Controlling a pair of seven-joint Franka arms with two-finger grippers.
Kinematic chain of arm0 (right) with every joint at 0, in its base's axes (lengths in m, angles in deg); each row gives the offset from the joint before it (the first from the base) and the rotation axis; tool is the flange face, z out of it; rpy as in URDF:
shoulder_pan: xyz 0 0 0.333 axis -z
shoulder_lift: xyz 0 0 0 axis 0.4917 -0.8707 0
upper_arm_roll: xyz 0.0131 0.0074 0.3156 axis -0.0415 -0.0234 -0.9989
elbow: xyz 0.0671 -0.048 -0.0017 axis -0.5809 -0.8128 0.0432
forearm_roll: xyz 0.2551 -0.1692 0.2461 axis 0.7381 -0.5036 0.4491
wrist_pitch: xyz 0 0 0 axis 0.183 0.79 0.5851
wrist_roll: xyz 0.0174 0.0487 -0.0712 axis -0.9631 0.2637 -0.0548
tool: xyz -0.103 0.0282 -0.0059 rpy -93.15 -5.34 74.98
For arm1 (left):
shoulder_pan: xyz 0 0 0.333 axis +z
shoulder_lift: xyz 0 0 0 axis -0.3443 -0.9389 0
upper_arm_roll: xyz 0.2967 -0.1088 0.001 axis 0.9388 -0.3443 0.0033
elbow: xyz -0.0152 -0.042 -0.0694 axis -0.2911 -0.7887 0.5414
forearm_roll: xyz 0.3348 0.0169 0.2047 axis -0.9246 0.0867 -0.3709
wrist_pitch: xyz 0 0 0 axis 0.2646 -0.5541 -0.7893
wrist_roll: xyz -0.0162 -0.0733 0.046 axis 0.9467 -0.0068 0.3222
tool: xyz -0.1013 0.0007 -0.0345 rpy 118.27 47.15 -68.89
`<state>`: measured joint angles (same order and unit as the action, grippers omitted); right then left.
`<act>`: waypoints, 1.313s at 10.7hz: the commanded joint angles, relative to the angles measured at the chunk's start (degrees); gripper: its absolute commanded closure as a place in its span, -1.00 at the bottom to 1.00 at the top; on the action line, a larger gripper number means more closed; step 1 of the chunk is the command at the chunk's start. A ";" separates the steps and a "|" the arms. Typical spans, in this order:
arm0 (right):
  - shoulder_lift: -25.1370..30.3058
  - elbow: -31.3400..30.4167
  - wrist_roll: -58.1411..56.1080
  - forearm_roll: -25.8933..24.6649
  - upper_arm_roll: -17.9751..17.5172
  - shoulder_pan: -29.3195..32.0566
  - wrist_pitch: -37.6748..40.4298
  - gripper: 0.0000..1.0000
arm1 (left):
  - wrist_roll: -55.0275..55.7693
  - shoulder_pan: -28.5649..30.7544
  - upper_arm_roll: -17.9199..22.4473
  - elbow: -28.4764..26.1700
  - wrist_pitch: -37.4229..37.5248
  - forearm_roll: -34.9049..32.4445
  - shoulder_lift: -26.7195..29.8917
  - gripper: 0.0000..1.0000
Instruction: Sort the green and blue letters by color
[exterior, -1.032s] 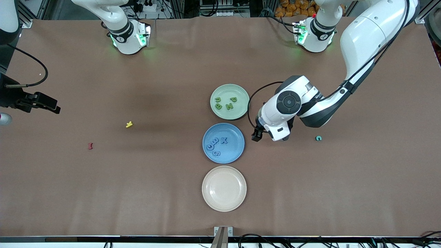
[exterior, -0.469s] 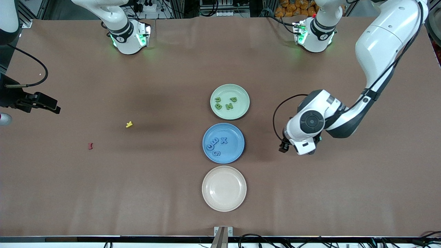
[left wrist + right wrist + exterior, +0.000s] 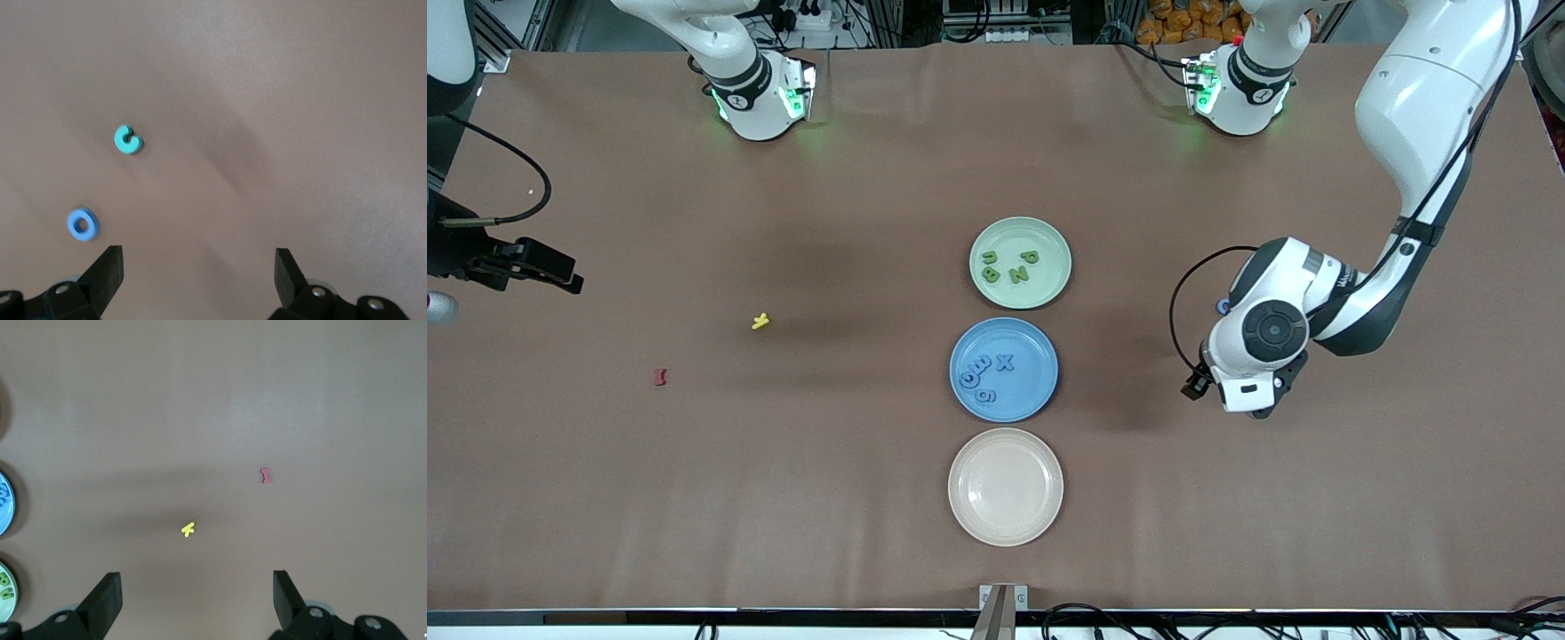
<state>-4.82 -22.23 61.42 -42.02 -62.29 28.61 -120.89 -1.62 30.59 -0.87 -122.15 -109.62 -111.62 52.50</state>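
Four olive-green foam letters [image 3: 1009,265] fill the green plate [image 3: 1049,238] and four blue foam letters [image 3: 985,373] the blue plate [image 3: 1032,396]. A teal c-shaped letter [image 3: 127,140] and a blue ring letter [image 3: 83,224] remain on the brown worktop [image 3: 871,462] at the blue plate's three o'clock, under the left gripper [image 3: 197,267], jaws wide and empty. The right gripper [image 3: 197,587] waits, jaws wide and empty, over the worktop at nine o'clock.

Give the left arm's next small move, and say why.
Probably shift the open left gripper over the blue ring and descend: ring and teal c lie loose on the table, neither within its jaws. Right gripper waits open over its end.

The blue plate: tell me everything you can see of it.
The blue plate is round, mid-blue, smooth and matte-looking, with a raised rim. It lies flat on the brown table, between the green plate and the cream plate, apart from both. Four blue letters lie clustered in it. No gripper touches it.
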 commanded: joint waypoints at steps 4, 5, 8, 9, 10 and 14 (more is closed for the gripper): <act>-0.71 1.39 0.70 0.18 0.07 -0.12 0.43 -1.00 | -34.59 -9.46 12.88 -9.43 -0.89 17.01 15.93 -1.00; -0.71 1.39 0.70 0.18 0.07 -0.12 0.43 -1.00 | -40.32 -10.09 14.82 -11.19 -0.89 20.01 19.09 -1.00; -0.71 1.39 0.70 0.18 0.07 -0.12 0.43 -1.00 | -53.08 -10.01 17.21 -15.94 0.25 23.99 28.49 -1.00; -0.71 1.39 0.70 0.18 0.07 -0.12 0.43 -1.00 | -53.81 -10.01 18.17 -15.78 3.21 24.08 31.31 -1.00; -0.71 1.39 0.70 0.18 0.07 -0.12 0.43 -1.00 | -54.52 -9.83 19.48 -15.17 5.94 24.34 34.99 -1.00; -0.71 1.39 0.70 0.18 0.07 -0.12 0.34 -1.00 | -60.15 -10.09 24.68 -3.59 12.21 26.89 37.75 -1.00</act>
<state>-5.07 -22.02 61.42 -42.02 -62.26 28.59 -120.92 -59.73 21.16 21.97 -132.03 -100.36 -86.62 90.07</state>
